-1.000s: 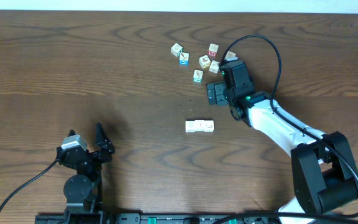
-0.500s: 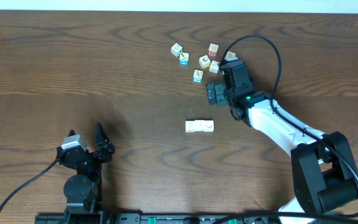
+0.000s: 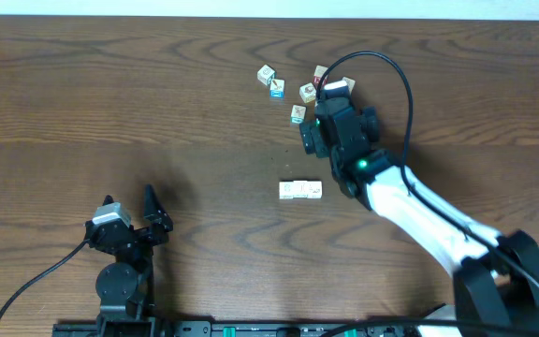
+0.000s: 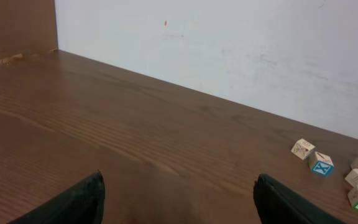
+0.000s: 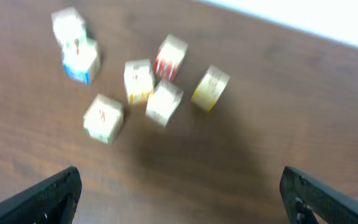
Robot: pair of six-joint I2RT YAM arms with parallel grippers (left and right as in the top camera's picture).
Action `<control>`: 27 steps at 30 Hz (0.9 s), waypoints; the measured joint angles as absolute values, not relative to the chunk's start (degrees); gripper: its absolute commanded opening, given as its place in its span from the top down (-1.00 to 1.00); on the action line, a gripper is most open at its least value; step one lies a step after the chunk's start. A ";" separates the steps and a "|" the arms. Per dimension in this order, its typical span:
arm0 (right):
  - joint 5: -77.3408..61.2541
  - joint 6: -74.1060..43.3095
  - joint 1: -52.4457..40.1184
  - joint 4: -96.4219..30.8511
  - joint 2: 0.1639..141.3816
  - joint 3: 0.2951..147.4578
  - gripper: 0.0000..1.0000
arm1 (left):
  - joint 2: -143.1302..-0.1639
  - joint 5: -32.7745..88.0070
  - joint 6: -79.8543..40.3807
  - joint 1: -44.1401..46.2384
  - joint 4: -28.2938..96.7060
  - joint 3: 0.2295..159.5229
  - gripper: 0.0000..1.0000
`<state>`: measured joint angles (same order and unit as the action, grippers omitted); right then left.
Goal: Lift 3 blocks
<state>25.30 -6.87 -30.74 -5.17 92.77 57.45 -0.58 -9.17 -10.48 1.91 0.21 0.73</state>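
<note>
Three pale cream blocks (image 3: pixel 299 191) lie side by side in a short row at the table's middle; neither wrist view shows them. My right gripper (image 3: pixel 318 116) hangs open above and to the right of that row, at the edge of the cluster of coloured cubes. In the right wrist view its fingers (image 5: pixel 47 200) stand wide apart over bare wood, with nothing between them (image 5: pixel 179 202). My left gripper (image 3: pixel 131 217) rests open near the front left, far from the blocks. Its dark fingertips (image 4: pixel 74 203) frame empty table (image 4: pixel 179 202).
Several small cubes with red, blue, teal or yellow faces (image 3: pixel 298 89) lie scattered at the back, blurred in the right wrist view (image 5: pixel 138 79). The left wrist view shows some of them (image 4: pixel 321 163) at the far right before a white wall (image 4: pixel 229 43).
My right arm has risen and moved slightly towards the cluster of coloured cubes, and its gripper has turned. The left arm and the row of blocks have not moved.
</note>
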 measured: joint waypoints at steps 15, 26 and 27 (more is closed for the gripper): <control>20.99 -1.80 -24.27 15.35 64.25 33.32 -0.99 | -0.58 -9.15 -10.46 1.91 0.36 0.80 -0.54; 9.67 1.61 -11.75 1.65 41.85 30.09 -0.99 | -0.60 -9.13 -10.46 1.91 0.43 0.84 -0.54; 9.41 1.96 -11.07 1.56 39.62 29.23 -0.99 | -0.58 -9.15 -10.46 1.91 0.43 0.84 -0.54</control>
<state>9.41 1.96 -11.07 1.56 39.62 29.23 -0.58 -9.15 -10.46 1.91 0.43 0.84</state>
